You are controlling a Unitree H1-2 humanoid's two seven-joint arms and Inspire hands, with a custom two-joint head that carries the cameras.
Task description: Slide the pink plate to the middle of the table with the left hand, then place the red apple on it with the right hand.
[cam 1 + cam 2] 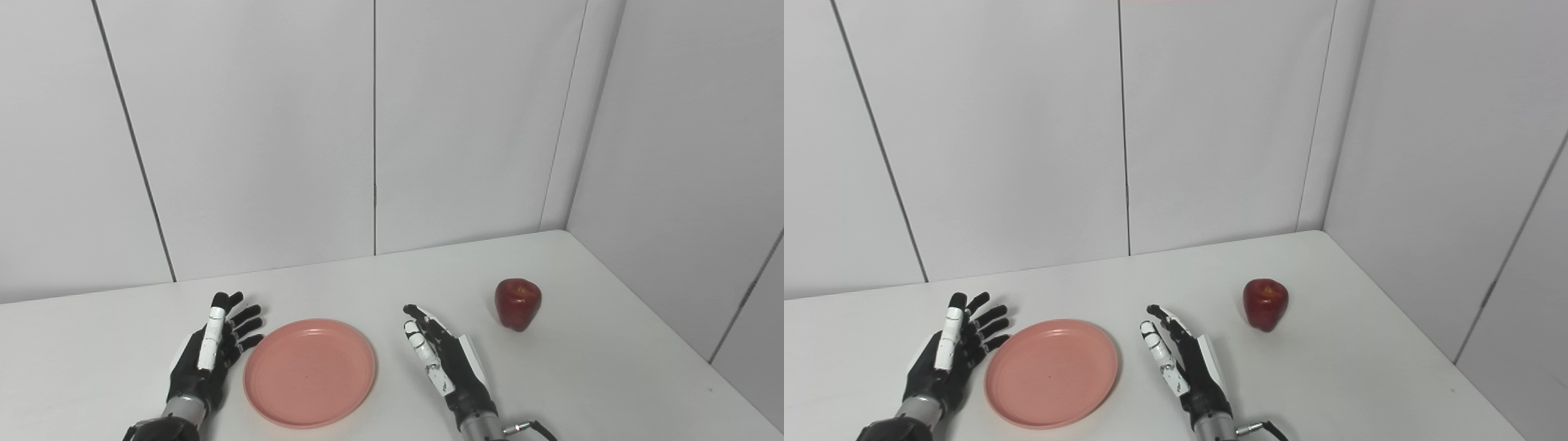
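Over on the left, the left hand (211,352) sits low at the table (612,380), fingers spread and pointing away, holding nothing. It is just beside the plate (310,371), near its left rim; whether a fingertip actually touches that rim, I cannot tell.

The plate itself lies flat, pink, shallow, with a low raised lip, close to the near edge and a little left of centre. It looks like light, stiff plastic, so my guess is it will skate easily on this smooth white top. A flat push on the left rim should do it, or fingers laid on the lip; a hard shove could send it too far or spin it.

Next along, the right hand (444,361), also spread and empty, palm turned inward, just right of the plate and apart from it.

Further right and further back stands the apple (518,304), red, upright, well clear of that hand. It looks firm, rounded and glossy, likely a bit slippery, so a wrap around its widest part seems best.

Room is generous: bare table stretches behind the plate to the wall (367,122), though the right wall closes in beyond the apple.
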